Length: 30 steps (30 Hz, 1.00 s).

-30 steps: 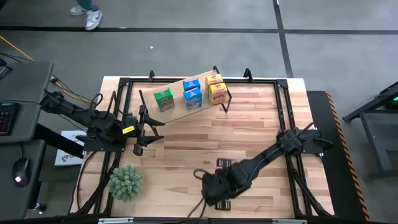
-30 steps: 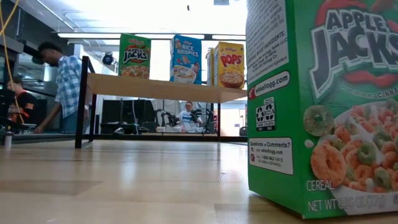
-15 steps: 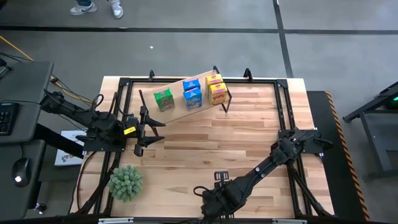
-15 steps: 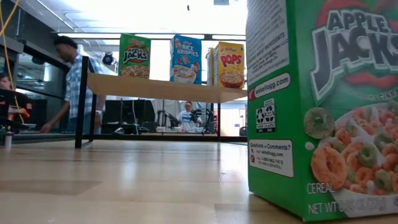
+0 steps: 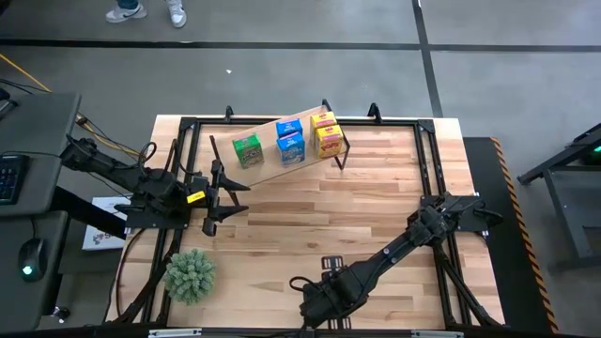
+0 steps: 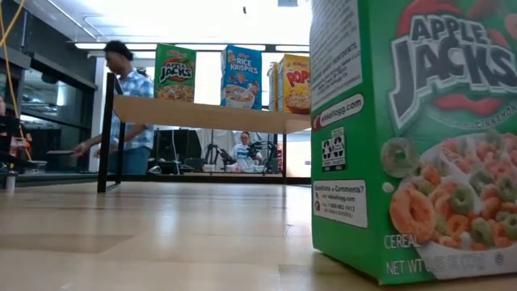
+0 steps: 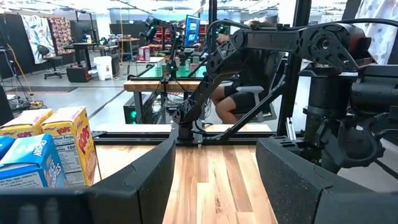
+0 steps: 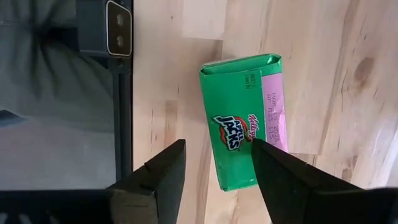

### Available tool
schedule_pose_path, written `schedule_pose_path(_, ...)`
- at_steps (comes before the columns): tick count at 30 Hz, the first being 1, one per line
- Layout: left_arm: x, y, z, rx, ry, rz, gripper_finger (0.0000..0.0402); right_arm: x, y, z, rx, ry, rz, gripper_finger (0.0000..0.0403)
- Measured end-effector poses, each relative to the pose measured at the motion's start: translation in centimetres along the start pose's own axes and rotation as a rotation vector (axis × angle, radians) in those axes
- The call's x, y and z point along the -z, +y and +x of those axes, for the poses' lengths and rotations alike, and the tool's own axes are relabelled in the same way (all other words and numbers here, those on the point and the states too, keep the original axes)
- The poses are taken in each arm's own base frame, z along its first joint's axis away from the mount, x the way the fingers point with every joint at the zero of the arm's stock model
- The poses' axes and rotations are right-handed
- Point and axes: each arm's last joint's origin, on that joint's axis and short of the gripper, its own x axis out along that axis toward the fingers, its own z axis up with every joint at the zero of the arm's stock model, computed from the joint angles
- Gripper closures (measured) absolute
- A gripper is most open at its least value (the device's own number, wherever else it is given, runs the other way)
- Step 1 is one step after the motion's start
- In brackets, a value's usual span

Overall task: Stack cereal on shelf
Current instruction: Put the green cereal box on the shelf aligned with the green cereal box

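Note:
A green Apple Jacks cereal carton point(image 6: 420, 137) stands upright on its base near the table's front edge. My right gripper point(image 8: 217, 144) hangs over it, pointing down and open, with the carton's top point(image 8: 242, 124) below its fingers. In the high view the right gripper point(image 5: 324, 302) hides this carton. On the sloped light-wood shelf point(image 5: 268, 164) at the far side stand a green point(image 5: 247, 148), two blue point(image 5: 290, 140) and yellow cartons point(image 5: 326, 133). My left gripper point(image 5: 228, 192) waits level and open at the table's left. My right gripper comes from above, pointing down, with its fingers on either side of one end of the green carton's top point(image 8: 239, 177). One finger point(image 8: 277, 174) covers the top's edge there, and I cannot tell whether it touches. The carton stands upright on the table.
A round spiky green plant point(image 5: 191, 274) sits at the near left corner. A black frame point(image 5: 427, 178) runs around the tabletop. The left wrist view shows the shelf's yellow carton point(image 7: 71, 143) close by. A person point(image 6: 125, 105) walks in the room behind the shelf.
My right gripper has gone down and toward the table's near edge, over the green carton, rolling a little. The carton has shifted slightly on the table to the left in the low view. The gap between the fingers is unchanged.

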Motion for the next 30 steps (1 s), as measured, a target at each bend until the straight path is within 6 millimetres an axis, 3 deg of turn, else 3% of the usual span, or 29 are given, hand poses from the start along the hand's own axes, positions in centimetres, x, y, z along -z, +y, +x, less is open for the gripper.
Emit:
schedule_pose_path(10,0.01,0.00,0.00,-0.001,0.000,0.000,0.0188,-0.10,-0.51,-0.90,0.058,-0.056,-0.078,0.0226)
schedule_pose_path(30,0.16,0.01,0.00,-0.001,0.016,0.007,0.0188,-0.41,-0.37,-0.26,0.064,-0.068,-0.067,0.0226)
